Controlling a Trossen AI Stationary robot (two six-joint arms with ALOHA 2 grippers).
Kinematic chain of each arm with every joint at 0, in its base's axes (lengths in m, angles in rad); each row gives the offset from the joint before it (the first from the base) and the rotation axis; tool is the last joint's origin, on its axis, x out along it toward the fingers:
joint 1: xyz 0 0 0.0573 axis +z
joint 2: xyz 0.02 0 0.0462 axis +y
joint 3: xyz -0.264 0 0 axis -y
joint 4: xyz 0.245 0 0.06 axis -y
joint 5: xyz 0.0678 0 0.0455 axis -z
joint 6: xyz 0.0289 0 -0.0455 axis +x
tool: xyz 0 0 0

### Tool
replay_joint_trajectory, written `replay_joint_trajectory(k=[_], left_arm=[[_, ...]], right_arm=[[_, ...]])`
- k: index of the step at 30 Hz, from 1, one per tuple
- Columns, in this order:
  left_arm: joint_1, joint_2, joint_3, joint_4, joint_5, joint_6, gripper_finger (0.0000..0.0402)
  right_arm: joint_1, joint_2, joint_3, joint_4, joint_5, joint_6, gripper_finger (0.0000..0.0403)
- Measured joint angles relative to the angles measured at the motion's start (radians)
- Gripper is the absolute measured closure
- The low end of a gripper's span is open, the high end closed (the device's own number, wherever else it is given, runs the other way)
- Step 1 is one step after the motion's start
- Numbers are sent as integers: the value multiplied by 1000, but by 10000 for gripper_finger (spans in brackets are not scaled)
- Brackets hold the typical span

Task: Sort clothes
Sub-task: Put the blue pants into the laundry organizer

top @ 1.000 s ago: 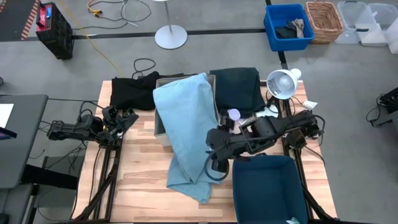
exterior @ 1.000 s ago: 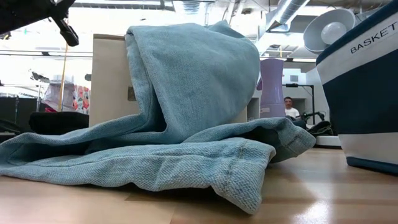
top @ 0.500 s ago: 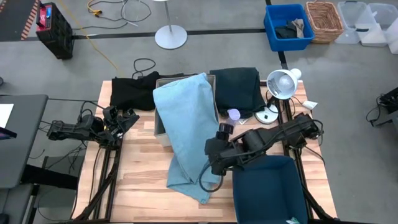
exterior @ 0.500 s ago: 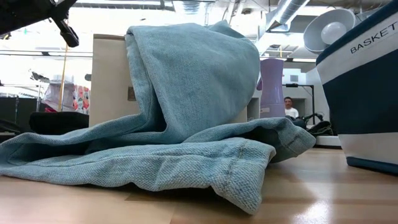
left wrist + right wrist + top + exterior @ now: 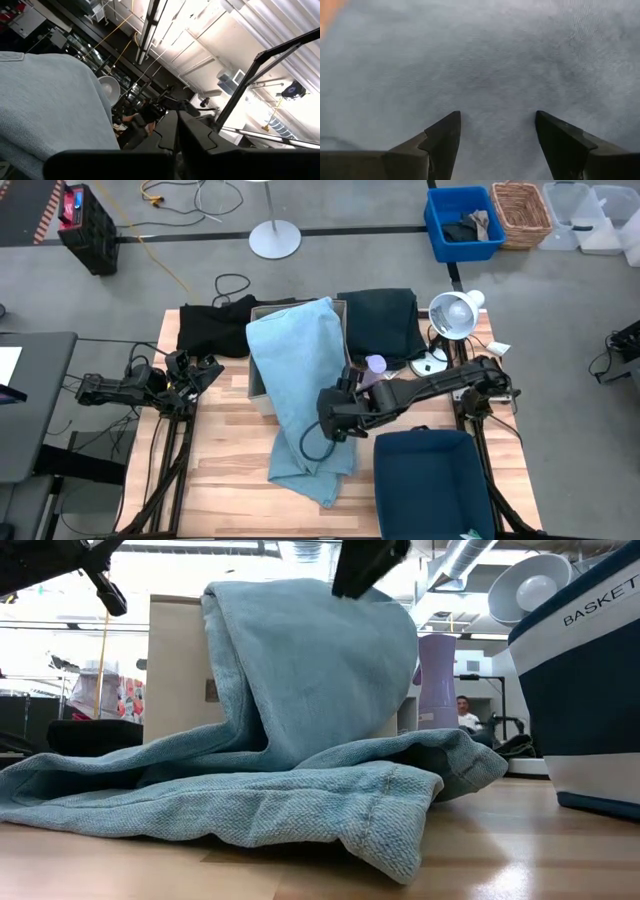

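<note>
The left gripper [image 5: 205, 368] waits at the left edge of the bench [image 5: 225, 470], out past the pale blue garment [image 5: 300, 380]; it is clenched. Just beyond it, toward the far left corner of the bench, lies the black garment [image 5: 212, 328]. To its right, the pale blue garment drapes from the top of the beige fabric box [image 5: 258, 385] down onto the wood, its lower end spread toward the near edge; in the low view it hangs over the box [image 5: 175, 660] in a tall fold and pools in thick creases on the bench top [image 5: 520, 840]. The right gripper [image 5: 328, 412] hovers over the right edge of this garment, about midway along its length, with its arm reaching in from the right side of the bench. Its fingers [image 5: 442, 137] stand released, spread apart, with nothing but the pale blue cloth [image 5: 490, 65] filling the space ahead of them. Beyond the right gripper, past the box, the dark green garment [image 5: 380, 320] lies at the far edge of the bench. To the right gripper's near right sits the navy bin [image 5: 430, 480], and farther right behind its arm stands a white lamp [image 5: 455, 312].
</note>
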Motion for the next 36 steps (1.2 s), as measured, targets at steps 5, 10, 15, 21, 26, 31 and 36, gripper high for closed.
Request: replay_joint_trajectory(k=[5,10,15,21,26,31,36], left_arm=[[0,0,0,0,0,0,391],[0,0,0,0,0,0,391],[0,0,0,0,-14,1,391],[0,0,0,0,-20,8,391],[0,0,0,0,-22,8,391],[0,0,0,0,-22,7,391],[0,0,0,0,-22,4,391]], right_arm=[[-30,-3,-50,27,5,-5,133],[-36,-3,-60,41,6,40,139],[-36,-3,-60,38,6,61,198],[-36,-3,-60,36,6,41,326],[-33,-2,-60,39,5,11,391],[-18,2,-28,33,-8,-36,396],[-8,3,46,29,-16,-89,401]])
